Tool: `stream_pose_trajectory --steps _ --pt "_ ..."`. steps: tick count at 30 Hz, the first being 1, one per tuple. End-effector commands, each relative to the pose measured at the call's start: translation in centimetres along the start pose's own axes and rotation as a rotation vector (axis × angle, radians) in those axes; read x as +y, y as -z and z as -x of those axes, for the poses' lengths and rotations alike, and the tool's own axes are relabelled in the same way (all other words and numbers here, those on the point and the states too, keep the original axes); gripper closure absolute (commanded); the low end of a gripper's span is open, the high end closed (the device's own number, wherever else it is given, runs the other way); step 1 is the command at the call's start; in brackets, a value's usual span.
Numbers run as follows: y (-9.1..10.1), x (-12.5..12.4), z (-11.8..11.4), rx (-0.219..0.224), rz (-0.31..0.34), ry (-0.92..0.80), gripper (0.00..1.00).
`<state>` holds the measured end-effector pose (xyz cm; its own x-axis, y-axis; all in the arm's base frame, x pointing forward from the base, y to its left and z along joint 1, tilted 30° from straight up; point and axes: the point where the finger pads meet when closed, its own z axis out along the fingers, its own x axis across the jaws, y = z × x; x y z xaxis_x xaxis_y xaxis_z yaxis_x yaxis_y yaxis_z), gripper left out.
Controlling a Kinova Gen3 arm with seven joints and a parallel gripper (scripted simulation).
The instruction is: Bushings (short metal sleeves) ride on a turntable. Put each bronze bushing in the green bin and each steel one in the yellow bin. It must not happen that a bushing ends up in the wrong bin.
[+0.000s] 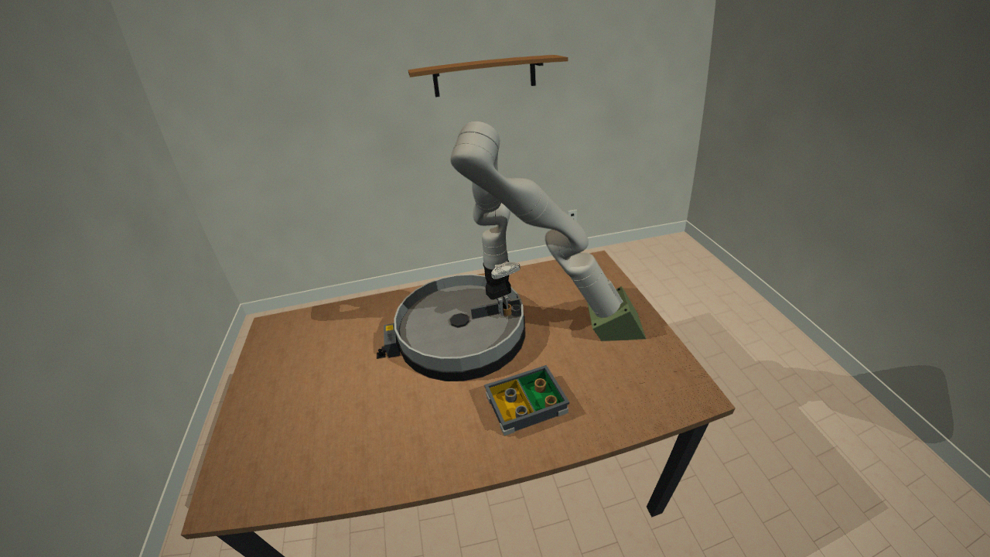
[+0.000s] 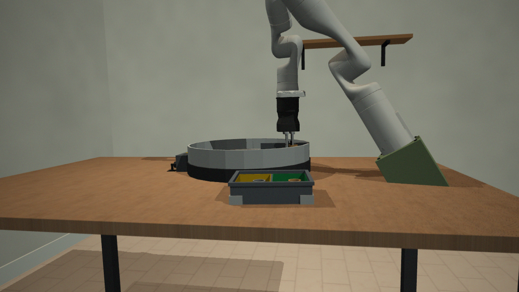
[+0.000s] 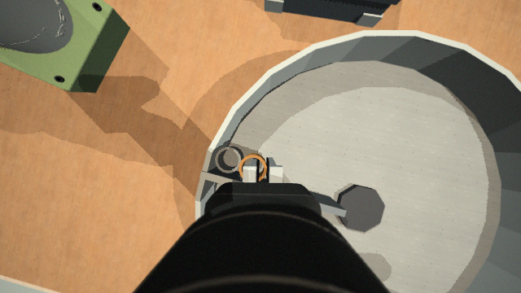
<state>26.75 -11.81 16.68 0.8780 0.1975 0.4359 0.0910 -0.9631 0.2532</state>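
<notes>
1. Below the jaws is a brown wooden bench (image 1: 311, 429) (image 2: 145, 203) (image 3: 122, 212).
2. Around the jaws stands the grey, round, walled turntable (image 1: 456, 362) (image 2: 246, 159) (image 3: 407, 44); they reach down inside near its wall.
3. Well apart from the jaws, on the turntable's near side in the top view, a dark grey divided tray (image 1: 536, 418) (image 2: 272, 196) (image 3: 326, 9) has two steel bushings in its yellow bin (image 1: 499, 395) (image 2: 243, 178) and two bronze ones in its green bin (image 1: 531, 398) (image 2: 284, 177).
4. The jaws are nearly closed, gripping the wall of a bronze-coloured ring-shaped metal bushing (image 1: 508, 311) (image 2: 293, 146) (image 3: 241, 168), one finger inside it, one outside.
5. Just beside the jaws, rimward, sits a grey cylindrical steel bushing (image 1: 515, 308) (image 3: 217, 160).
</notes>
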Motion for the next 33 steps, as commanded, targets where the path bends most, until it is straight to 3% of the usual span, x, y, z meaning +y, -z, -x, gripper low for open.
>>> stream_pose_trajectory --steps 1,33 --pt "0.0 0.0 0.0 -0.001 0.003 0.005 1.00" --pt "1.3 0.0 0.0 -0.001 0.002 0.003 1.00"
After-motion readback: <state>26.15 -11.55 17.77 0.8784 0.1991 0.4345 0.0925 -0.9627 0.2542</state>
